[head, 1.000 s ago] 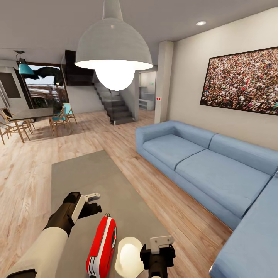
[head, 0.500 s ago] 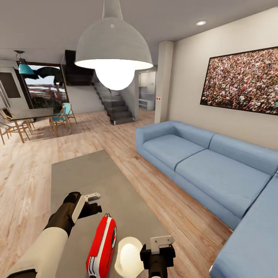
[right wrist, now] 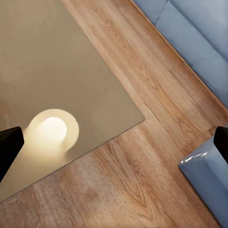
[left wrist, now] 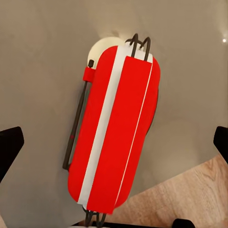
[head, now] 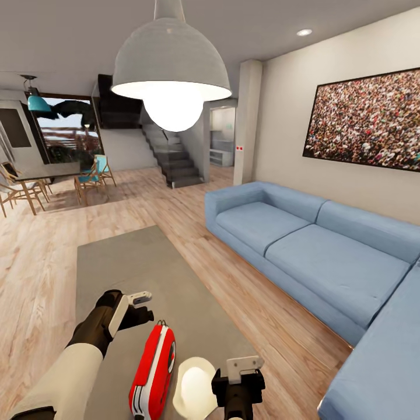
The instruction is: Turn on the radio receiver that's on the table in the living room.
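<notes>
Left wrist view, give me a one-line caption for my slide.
Red radio receiver with white trim lying on the grey table, seen from above between the open left jaws.

Red radio receiver with white trim on a grey table, beside a blue sofa, light wood-grain floor, white pendant lamp and multicoloured speckled crowd photo.

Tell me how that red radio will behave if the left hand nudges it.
The radio receiver stands on a narrow edge on the table, so a sideways nudge would probably tip it. The glossy top, mirroring the lamp, likely lets it slide. Its rigid-looking shell shouldn't flex. The left hand hovers just above it.
</notes>
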Controlling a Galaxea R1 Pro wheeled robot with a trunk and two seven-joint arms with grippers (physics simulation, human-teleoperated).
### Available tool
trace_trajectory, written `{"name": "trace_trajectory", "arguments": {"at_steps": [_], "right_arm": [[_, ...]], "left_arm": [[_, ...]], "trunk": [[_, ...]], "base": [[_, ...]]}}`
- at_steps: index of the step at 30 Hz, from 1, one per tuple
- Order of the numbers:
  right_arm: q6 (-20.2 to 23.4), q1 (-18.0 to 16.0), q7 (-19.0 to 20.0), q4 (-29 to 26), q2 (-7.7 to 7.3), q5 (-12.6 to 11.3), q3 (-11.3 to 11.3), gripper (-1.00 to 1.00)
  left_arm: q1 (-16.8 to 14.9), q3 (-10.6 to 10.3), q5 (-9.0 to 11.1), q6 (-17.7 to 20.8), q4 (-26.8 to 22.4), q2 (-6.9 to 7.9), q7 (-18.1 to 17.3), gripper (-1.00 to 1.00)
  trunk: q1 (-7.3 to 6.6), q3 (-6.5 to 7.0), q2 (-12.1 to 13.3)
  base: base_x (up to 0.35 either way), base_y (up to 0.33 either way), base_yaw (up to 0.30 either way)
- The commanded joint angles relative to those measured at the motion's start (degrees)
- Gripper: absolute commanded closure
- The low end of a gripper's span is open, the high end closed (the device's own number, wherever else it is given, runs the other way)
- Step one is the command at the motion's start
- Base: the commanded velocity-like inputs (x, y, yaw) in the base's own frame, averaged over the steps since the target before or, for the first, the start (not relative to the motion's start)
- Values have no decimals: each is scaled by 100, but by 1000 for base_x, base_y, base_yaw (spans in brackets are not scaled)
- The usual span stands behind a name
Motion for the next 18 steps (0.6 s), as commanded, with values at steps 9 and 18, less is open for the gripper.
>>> {"name": "trace_trajectory", "arguments": {"at_steps": [9, 18], "right_arm": [[0, 0, 0, 0, 0, 1, 1, -100], [0, 0, 0, 0, 8, -5, 1, -100]], "left_arm": [[-1, -1, 0, 2, 0, 0, 0, -100], [2, -1, 0, 8, 0, -8, 0, -100]], "trunk": [[198, -162, -363], [396, -324, -724]], "base": [[0, 0, 0], [0, 0, 0]]}}
